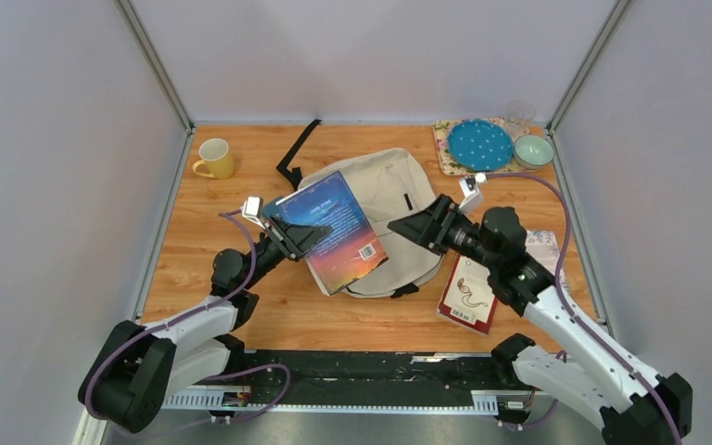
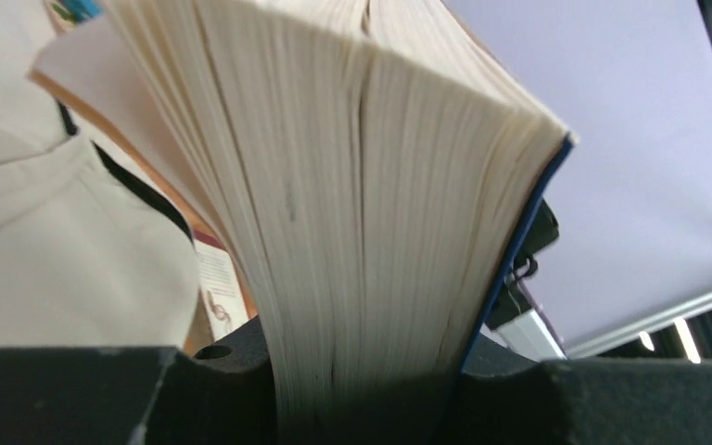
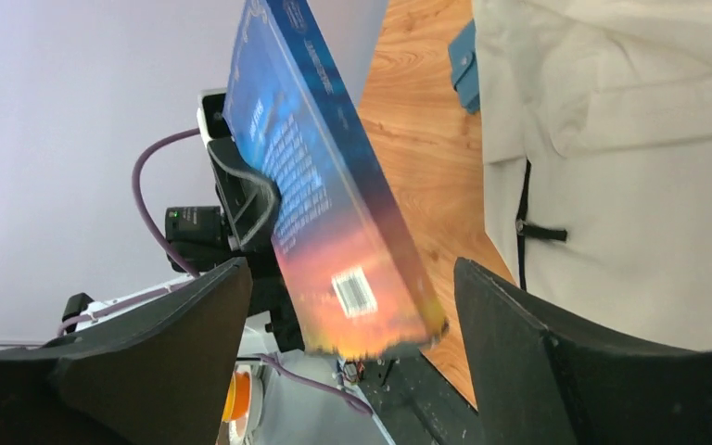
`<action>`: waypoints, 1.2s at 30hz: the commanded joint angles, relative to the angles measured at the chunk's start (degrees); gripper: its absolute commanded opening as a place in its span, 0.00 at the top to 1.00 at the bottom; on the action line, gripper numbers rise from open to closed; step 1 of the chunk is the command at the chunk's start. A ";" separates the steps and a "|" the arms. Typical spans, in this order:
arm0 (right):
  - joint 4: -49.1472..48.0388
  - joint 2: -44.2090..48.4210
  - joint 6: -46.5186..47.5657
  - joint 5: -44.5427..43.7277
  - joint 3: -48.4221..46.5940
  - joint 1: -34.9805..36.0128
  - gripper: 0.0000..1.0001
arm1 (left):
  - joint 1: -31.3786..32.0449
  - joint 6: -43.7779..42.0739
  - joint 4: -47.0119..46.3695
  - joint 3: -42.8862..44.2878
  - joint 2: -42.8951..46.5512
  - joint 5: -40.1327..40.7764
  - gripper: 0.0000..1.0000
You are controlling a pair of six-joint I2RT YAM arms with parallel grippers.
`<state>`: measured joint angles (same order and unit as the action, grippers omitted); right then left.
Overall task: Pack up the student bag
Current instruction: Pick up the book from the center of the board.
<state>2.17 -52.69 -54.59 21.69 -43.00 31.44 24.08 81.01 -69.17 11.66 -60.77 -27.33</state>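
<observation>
The student bag (image 1: 399, 185), cream fabric with black straps, lies flat in the middle of the table. A thick blue and orange book (image 1: 334, 232) hangs tilted over the bag's left half. My left gripper (image 1: 297, 236) is shut on the book's left edge; in the left wrist view the page block (image 2: 362, 213) stands pinched between the jaws of that gripper (image 2: 362, 399). My right gripper (image 1: 408, 227) stands open at the book's right side. In the right wrist view the book's barcode end (image 3: 352, 292) sits between the spread fingers of this gripper (image 3: 352, 315), with gaps on both sides.
A yellow mug (image 1: 215, 158) stands at the back left, with a black strap (image 1: 298, 148) beside the bag. A blue plate (image 1: 480, 145), green bowl (image 1: 533, 150) and glass (image 1: 520, 113) sit at the back right. A red and white book (image 1: 469, 292) lies under the right arm.
</observation>
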 commanded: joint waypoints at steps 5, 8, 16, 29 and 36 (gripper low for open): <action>-14.71 10.32 -11.85 -10.09 15.31 9.94 0.15 | 0.01 -4.03 -14.75 1.70 0.49 12.30 1.00; -21.47 9.01 -15.19 -11.85 18.39 12.85 0.14 | 0.18 -1.31 -20.12 2.49 -2.76 12.74 1.00; -37.50 -3.20 -21.25 -9.57 19.45 13.38 0.13 | 3.87 -0.59 -23.91 4.16 -6.20 15.29 1.00; -29.88 0.47 -20.13 -17.82 20.77 17.77 0.13 | 3.96 -4.11 -24.00 3.98 -6.02 19.77 1.00; -35.65 -1.97 -23.02 -19.68 24.11 18.04 0.13 | 4.92 -4.02 -26.02 6.53 -6.82 18.19 1.00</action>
<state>-29.39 -52.31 -76.42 4.67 -20.82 49.10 28.21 76.47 -65.41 12.69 -68.58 -9.45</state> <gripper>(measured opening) 0.870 0.382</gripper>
